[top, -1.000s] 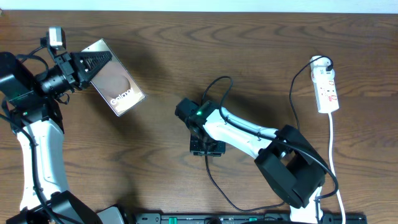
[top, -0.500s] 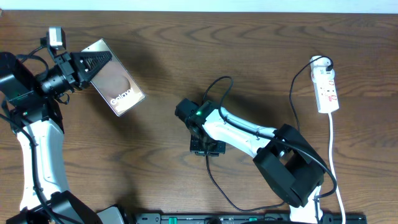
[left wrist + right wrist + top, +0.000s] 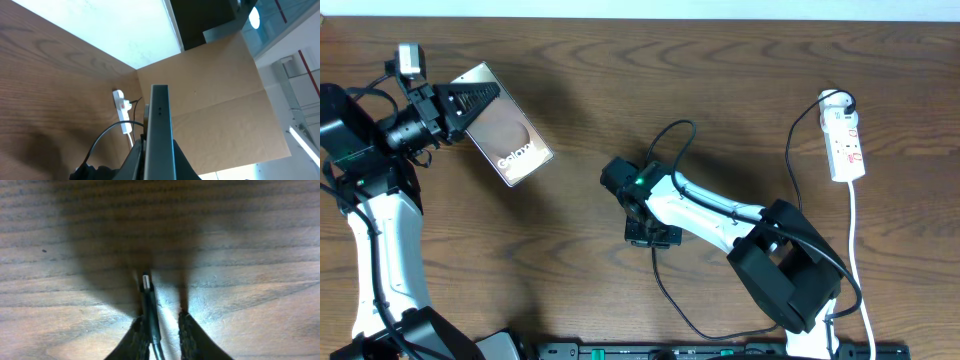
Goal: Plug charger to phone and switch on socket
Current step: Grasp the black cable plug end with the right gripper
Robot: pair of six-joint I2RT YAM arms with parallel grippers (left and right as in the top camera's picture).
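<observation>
The phone, brownish screen with white "Galaxy" lettering, is held above the table at the upper left with my left gripper shut on its end. In the left wrist view the phone shows edge-on between the jaws of the left gripper. My right gripper points down at the table's middle. The charger's plug tip lies on the wood between the jaws of the right gripper, against the left finger, with a gap to the right finger. The charger cable loops behind the arm. The white socket lies at the far right.
The socket's white cord runs down the right side toward the table's front edge. The socket also shows far off in the left wrist view, with a brown cardboard wall behind the table.
The right gripper's jaws have narrowed around the charger's plug tip. The left arm and the phone have not moved.
</observation>
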